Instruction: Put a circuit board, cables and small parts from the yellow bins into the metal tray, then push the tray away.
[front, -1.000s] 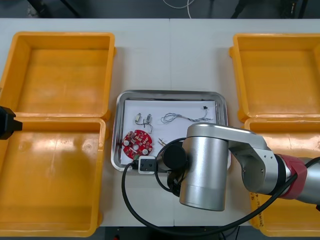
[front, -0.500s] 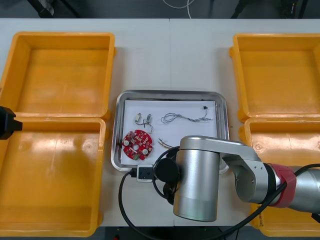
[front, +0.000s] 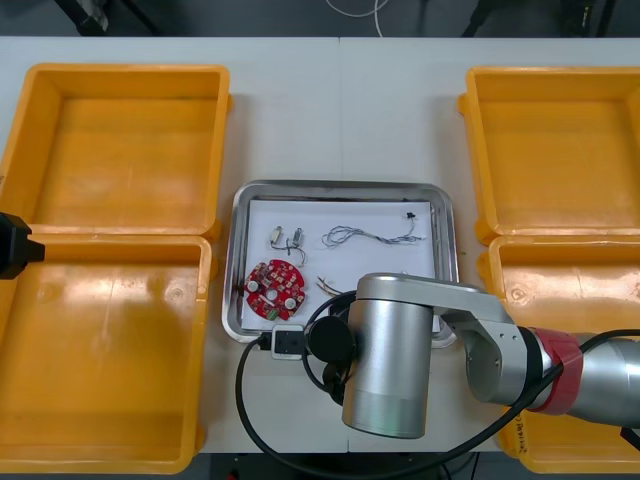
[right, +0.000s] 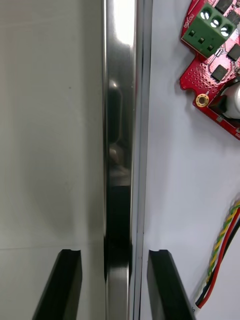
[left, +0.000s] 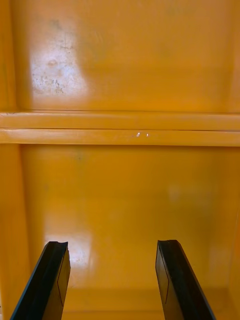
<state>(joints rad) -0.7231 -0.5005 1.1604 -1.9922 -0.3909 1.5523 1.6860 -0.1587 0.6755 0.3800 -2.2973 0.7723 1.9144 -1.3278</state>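
Looking down on the worktop (front: 340, 110), I see four bins (front: 120, 75), two at each side, and they look bare wherever I can see into them. My right arm (front: 400, 360) lies across the near middle of the worktop, covering the near right corner of the tray (front: 340, 186), which sits between the bins.

Loading looks finished to me. Inside the tray, the board (front: 276, 291) lies at the near left. The twisted cable (front: 370, 236) is spread along the far side. The red and yellow cable (front: 328, 284) lies just beside the board, partly under my arm. Two small parts (front: 285, 238) rest just beyond the board.

What is left, as I judge it, is the push. My right fingers (right: 65, 285) straddle the tray's near rim, one outside over the worktop and one inside over the white lining. They are set fairly narrow but not clamped, with a gap showing on the outer side. The tray sits level with the bins, so I take it the push has not carried it off yet.

My left fingers (left: 47, 280) wait spread wide and hold nothing, over the left bins, at the worktop's left edge.
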